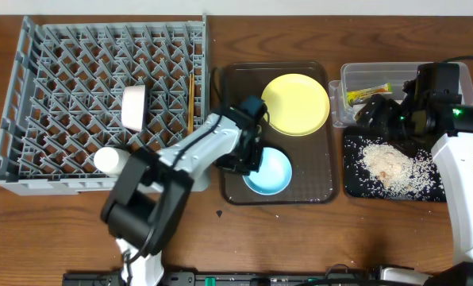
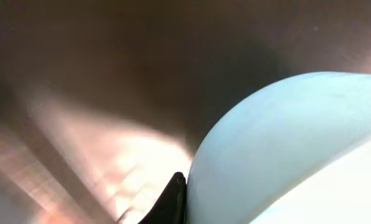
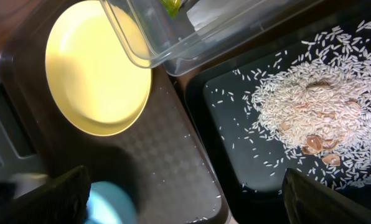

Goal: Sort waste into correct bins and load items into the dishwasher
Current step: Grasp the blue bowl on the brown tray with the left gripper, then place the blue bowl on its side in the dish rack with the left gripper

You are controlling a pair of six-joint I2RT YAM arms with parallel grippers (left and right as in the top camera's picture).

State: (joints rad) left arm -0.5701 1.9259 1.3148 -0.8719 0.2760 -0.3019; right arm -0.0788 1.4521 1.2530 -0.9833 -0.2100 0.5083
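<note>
The light-blue bowl [image 1: 270, 171] sits on the brown serving tray next to the yellow plate [image 1: 294, 104]. My left gripper [image 1: 248, 156] is at the bowl's left rim. The left wrist view shows one black finger [image 2: 173, 202] pressed against the bowl's outer wall [image 2: 285, 149]; the other finger is hidden. My right gripper [image 1: 373, 111] is open and empty [image 3: 185, 202], hovering above the edge of the black tray [image 1: 355, 179] that holds the rice [image 1: 391, 165]. The wrapper [image 1: 367, 94] lies in the clear tub [image 1: 348, 75]. The white bowl [image 1: 133, 107] and chopsticks [image 1: 191, 103] are in the grey rack [image 1: 54, 95].
The brown serving tray [image 1: 312, 187] lies between the rack and the bins. In the right wrist view the plate [image 3: 95, 74], clear tub [image 3: 173, 50], rice pile [image 3: 310, 109] with some brown bits, and black tray [image 3: 235, 155] show below. Bare wooden table runs along the front.
</note>
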